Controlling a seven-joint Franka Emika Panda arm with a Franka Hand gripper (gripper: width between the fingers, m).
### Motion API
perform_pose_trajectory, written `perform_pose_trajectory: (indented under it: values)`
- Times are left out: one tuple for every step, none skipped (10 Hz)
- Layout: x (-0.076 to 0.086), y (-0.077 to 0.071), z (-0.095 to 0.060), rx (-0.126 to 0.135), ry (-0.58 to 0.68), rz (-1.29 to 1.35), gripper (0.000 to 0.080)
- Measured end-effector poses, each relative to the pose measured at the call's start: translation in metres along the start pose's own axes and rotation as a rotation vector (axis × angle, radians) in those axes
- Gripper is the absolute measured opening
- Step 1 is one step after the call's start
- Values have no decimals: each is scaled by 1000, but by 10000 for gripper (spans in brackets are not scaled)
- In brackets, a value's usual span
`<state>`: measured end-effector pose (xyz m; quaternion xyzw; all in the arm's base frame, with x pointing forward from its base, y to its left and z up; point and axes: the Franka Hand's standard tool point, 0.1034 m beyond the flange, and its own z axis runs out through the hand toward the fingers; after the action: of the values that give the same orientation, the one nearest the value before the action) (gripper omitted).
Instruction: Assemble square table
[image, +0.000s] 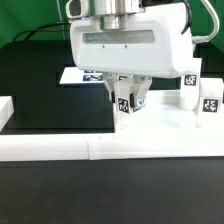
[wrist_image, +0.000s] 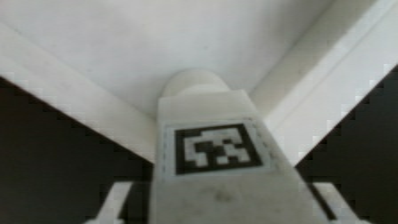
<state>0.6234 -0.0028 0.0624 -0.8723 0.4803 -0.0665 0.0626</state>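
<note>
My gripper (image: 128, 100) is shut on a small white leg (image: 127, 101) with a black-and-white tag, holding it upright over the near corner of the thick white square tabletop (image: 165, 125). In the wrist view the leg (wrist_image: 217, 140) fills the middle with its tag facing the camera. Its rounded tip points at the tabletop (wrist_image: 196, 35) where two of its edges meet. My fingers (wrist_image: 116, 200) show on both sides of the leg. I cannot tell whether the leg touches the tabletop. Two more tagged legs (image: 191, 80) (image: 210, 100) stand at the exterior view's right.
The low white border wall (image: 60, 150) runs along the front, with a piece at the exterior view's left (image: 5, 108). The marker board (image: 80, 75) lies flat behind my gripper. Black table surface (image: 60, 105) lies between the wall and the tabletop.
</note>
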Motion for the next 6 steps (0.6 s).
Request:
perform_pose_trajectory:
  values:
    - [2, 3, 0, -16, -53, 153, 291]
    - [3, 6, 0, -32, -124, 295, 291]
    - [2, 10, -1, -19, -226, 433, 290]
    - [3, 12, -1, -40, -287, 540, 290]
    - [2, 9, 1, -54, -296, 612, 288]
    - [-2, 5, 2, -65, -292, 669, 288]
